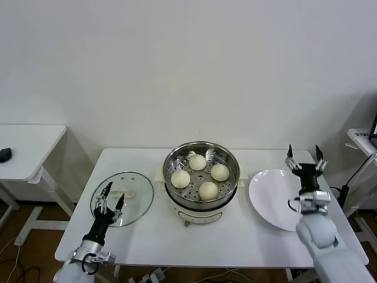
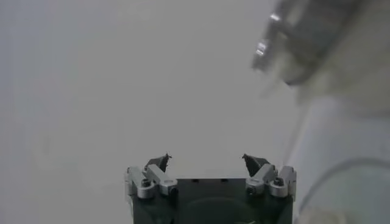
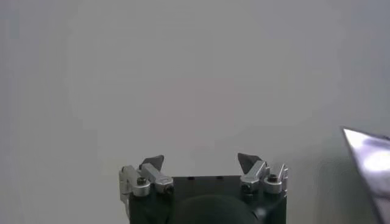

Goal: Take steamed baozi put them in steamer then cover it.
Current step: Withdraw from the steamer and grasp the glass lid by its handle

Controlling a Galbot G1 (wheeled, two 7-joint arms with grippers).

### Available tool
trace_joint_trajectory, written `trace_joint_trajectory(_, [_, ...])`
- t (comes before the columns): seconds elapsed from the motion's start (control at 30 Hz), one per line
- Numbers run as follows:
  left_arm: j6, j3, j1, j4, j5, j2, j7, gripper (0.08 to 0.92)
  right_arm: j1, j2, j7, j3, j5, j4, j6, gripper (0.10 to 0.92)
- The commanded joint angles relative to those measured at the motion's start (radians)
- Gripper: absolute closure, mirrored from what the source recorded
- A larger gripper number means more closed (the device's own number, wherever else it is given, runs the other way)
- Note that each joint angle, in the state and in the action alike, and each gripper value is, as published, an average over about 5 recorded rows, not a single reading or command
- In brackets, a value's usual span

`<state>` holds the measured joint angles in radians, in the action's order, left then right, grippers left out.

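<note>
Desk: a white desk (image 1: 147, 236) stands against a plain pale wall, carrying all the items; a second white desk (image 1: 26, 147) sits to the robot's left, with a small dark object (image 1: 5, 154) on it.
Floor: brown boards and trailing cables show below the desk.
Steamer: the steel steamer (image 1: 201, 177) sits at the middle of the desk on its cream pot base, uncovered.
Baozi: four steamed baozi (image 1: 197, 162) rest inside the basket on its perforated bottom, spaced apart in a rough diamond.
Lid: the glass lid (image 1: 132, 188) lies flat on the desk to the left of the steamer.
Plate: a white plate (image 1: 268, 203) lies bare to the right of the steamer.
Left end effector (image 1: 110, 197): raised above the near edge of the lid, fingers spread wide, gripping nothing.
Right end effector (image 1: 305, 156): upright over the far side of the plate, fingers spread wide, gripping nothing.
</note>
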<state>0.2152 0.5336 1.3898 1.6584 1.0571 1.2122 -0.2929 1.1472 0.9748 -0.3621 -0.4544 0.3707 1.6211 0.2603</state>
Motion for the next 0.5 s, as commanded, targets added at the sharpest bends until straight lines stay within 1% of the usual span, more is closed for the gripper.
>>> trace_joint_trajectory(0.03, [-0.008,-0.009,-0.121,-0.265,0.305,-0.015,-0.049,0.177,0.190,0.063,0.016,-0.134,-0.027,0.048,0.022,0.203])
trace_joint_trajectory(0.2, [-0.021,-0.017,-0.156,-0.309,0.325,-0.006,-0.075,0.177,0.198,0.082,0.028,-0.128,-0.046,0.043,0.027,0.203])
trace_joint_trajectory(0.5, [-0.038,-0.033,-0.227,-0.375,0.340,0.007,-0.070,0.177,0.200,0.102,0.034,-0.119,-0.059,0.039,0.028,0.203])
